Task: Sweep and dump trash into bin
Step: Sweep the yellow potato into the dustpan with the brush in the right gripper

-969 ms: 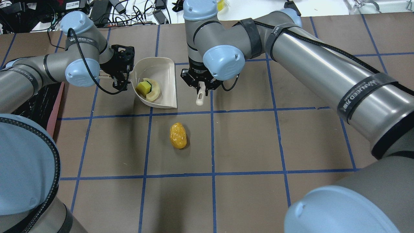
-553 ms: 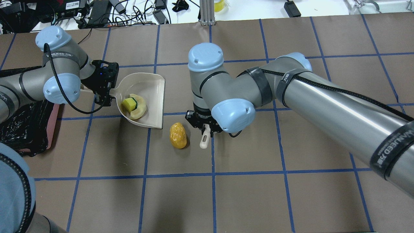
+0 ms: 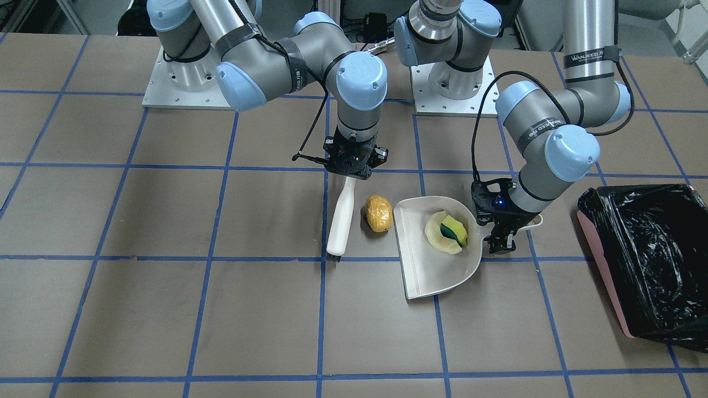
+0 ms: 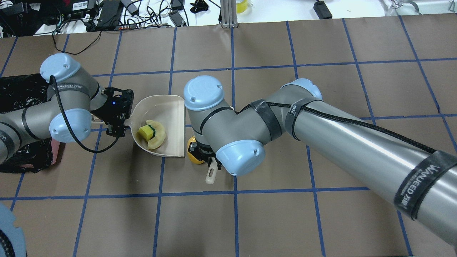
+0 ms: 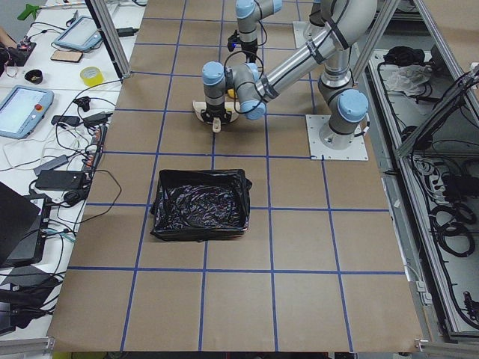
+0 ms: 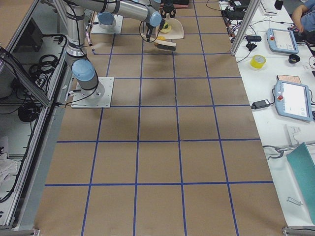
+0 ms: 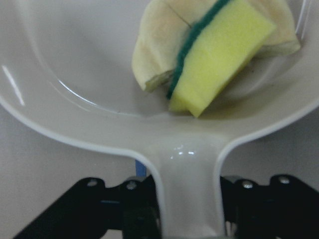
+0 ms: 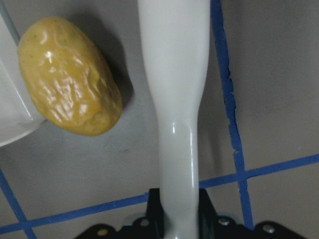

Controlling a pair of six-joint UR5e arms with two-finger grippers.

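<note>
The orange-brown potato lump (image 3: 379, 213) lies on the table between the white brush handle (image 3: 341, 218) and the open edge of the off-white dustpan (image 3: 426, 271). It seems to touch the pan's edge in the right wrist view (image 8: 70, 77). The pale-yellow peel with its yellow-green wedge (image 3: 447, 232) lies inside the dustpan. My left gripper (image 3: 504, 239) is shut on the dustpan's handle (image 7: 187, 189). My right gripper (image 3: 349, 168) is shut on the brush handle (image 8: 174, 99). In the overhead view my right arm hides most of the potato (image 4: 192, 157).
The pink bin with its black bag (image 3: 652, 260) stands on the table on my left, beyond the dustpan; it also shows in the overhead view (image 4: 21, 89). Blue tape lines grid the brown table. Cables and devices lie past the far edge.
My right arm has swung toward me with the brush, which now stands beside the potato. My left arm has brought the dustpan nearer, so its open edge meets the potato.
</note>
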